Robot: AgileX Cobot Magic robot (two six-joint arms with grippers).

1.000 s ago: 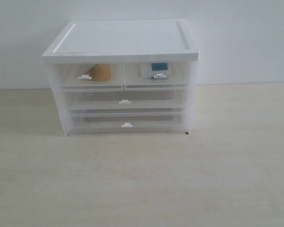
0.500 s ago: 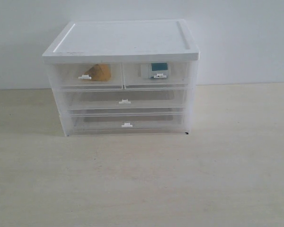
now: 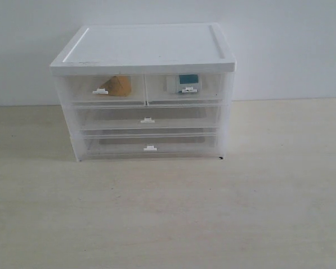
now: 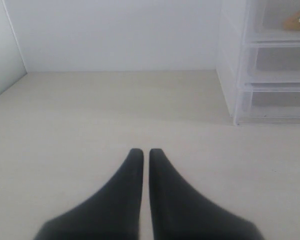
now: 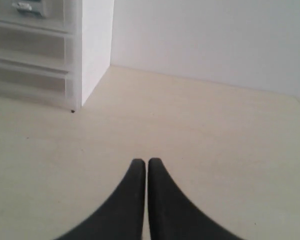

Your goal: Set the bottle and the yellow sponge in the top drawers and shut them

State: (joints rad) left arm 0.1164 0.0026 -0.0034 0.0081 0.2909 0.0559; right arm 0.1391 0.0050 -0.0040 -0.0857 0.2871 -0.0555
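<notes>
1. Both claws are pressed together and empty: left claw (image 4: pixel 141 152) and right claw (image 5: pixel 141 162) hover over the table (image 3: pixel 269 213), well apart from the cabinet (image 3: pixel 145 50).
2. Sponge (image 3: pixel 119 86) is in the left drawer (image 3: pixel 81 94), bottle (image 3: pixel 185 83) in the right drawer (image 3: pixel 213 92), both up top.
3. Both drawers look flush to us, so we'd call it done. For any nudge, left arm's nearer the sponge and right arm's nearer the bottle.
</notes>
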